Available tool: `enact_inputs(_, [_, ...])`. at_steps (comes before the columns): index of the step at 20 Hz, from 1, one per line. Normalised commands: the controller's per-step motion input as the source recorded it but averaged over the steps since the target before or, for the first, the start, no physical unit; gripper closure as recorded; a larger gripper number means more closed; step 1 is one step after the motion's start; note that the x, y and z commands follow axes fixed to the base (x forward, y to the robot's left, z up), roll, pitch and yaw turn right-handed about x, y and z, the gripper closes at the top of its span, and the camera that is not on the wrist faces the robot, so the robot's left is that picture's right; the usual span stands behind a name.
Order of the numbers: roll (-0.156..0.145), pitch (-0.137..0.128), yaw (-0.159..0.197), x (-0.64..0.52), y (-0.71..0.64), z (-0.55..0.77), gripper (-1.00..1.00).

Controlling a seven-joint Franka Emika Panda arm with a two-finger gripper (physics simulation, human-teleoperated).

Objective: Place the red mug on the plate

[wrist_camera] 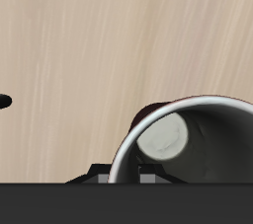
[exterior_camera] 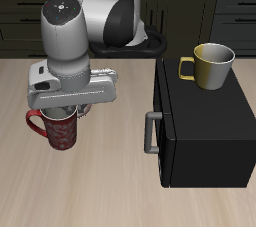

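Note:
The red mug [exterior_camera: 60,129] stands upright near the table's front part, its loop handle [exterior_camera: 34,122] pointing away from the black cabinet. My gripper [exterior_camera: 68,111] hangs right over it, and the fingers reach down onto the mug's rim. In the wrist view the mug's pale rim [wrist_camera: 188,105] and grey-white inside [wrist_camera: 164,135] fill the lower right of the frame close up. The rim passes between the two fingertips of my gripper [wrist_camera: 121,174], so it looks shut on the mug's wall. I cannot tell whether the mug rests on the table or is held just above it. The plate is out of view.
A black cabinet [exterior_camera: 205,131] with a front handle [exterior_camera: 150,131] stands beside the mug. A yellow and white mug [exterior_camera: 210,64] sits on top of it. Bare wooden table [exterior_camera: 90,191] lies toward the front edge.

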Motion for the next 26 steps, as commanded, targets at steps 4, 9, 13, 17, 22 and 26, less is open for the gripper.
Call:
enact_inputs(4, [0.003, -0.019, 0.026, -0.52, -0.01, 0.02, 1.0])
enact_inputs(9, [0.02, -0.038, 0.021, -0.45, 0.03, 0.08, 1.0])
enact_inputs(13, [-0.023, -0.066, 0.008, -0.65, -0.08, 0.19, 1.0])
enact_inputs(17, [-0.04, -0.027, 0.013, -0.38, -0.09, -0.06, 1.0])
enact_inputs(22, [-0.001, -0.017, -0.012, -0.35, -0.08, 0.03, 1.0])
enact_inputs(26, [0.002, -0.015, 0.011, -0.37, 0.02, -0.02, 1.0])
